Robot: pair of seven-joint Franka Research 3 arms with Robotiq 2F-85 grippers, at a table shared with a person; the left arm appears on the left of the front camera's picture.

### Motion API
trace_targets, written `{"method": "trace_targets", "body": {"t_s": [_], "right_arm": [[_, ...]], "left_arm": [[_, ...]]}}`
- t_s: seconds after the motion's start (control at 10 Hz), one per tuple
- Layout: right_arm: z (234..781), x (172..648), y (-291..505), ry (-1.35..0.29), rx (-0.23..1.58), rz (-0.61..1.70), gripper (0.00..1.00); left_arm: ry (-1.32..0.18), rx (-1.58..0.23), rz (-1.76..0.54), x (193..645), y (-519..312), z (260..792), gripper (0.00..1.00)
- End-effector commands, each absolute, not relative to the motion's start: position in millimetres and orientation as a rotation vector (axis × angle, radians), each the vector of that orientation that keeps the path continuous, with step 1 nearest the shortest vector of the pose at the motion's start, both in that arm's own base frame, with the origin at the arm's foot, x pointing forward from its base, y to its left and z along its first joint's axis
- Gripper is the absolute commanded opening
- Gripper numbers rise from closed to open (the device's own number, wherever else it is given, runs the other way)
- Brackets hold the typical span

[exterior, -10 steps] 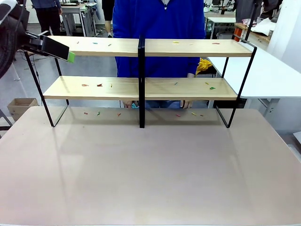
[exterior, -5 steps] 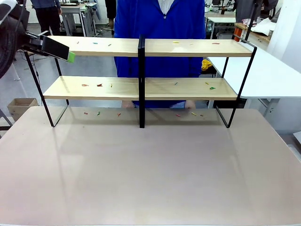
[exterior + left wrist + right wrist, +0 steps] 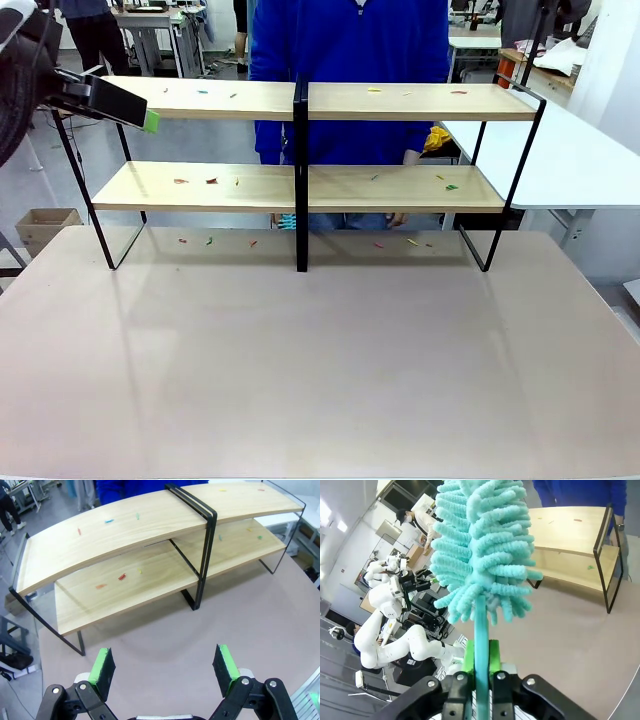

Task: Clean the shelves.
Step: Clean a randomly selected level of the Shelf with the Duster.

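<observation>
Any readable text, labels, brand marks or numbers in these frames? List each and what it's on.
None readable.
Shelves: plain wood boards, black frame, no label.
Teal duster in the right claw: no print.
Left claw: no marking visible.
Cardboard box on the floor: too small to tell.

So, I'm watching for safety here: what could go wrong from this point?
The duster in the right gripper could flick the scraps off the shelves onto the table, where some lie. The person stands close behind the shelves, so a long sweep might hit them.
</observation>
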State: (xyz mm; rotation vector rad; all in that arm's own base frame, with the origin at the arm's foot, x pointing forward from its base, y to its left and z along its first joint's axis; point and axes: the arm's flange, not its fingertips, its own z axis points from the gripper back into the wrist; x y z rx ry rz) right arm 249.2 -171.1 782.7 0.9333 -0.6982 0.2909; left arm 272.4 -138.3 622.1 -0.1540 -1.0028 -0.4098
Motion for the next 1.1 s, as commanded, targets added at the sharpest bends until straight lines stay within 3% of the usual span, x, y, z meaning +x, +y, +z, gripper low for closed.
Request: {"method": "trace_targets", "body": {"t_s": [0.0, 0.3, 0.4, 0.6, 0.8, 0.9, 1.0], "right_arm": [[783, 249, -169, -0.719, 0.947, 0.309, 0.00], [783, 249, -169, -0.719, 0.947, 0.309, 0.00], [783, 249, -171, -0.697, 0.934, 0.291, 0.13], [771, 245, -119, -0.529, 0.737, 0.465, 0.13], [740, 239, -82, -0.143, 0.521, 0.784, 0.13], [735, 222, -73, 0.003, 0.509, 0.900, 0.13], [744, 212, -78, -0.114, 0.497, 0.834, 0.13]], "left_arm": [[-1.002, -0.155, -0.409, 273, -137, 622, 1.00], [-1.002, -0.155, -0.409, 273, -137, 622, 1.00], [-1.002, -0.155, -0.409, 273, -137, 622, 1.00], [-1.002, -0.155, -0.409, 273, -137, 622, 1.00], [-1.002, -0.155, -0.409, 273, -137, 622, 1.00], [-1.002, -0.155, -0.409, 273, -137, 622, 1.00], [-1.002, -0.155, -0.409, 273, -137, 622, 1.00]]}}
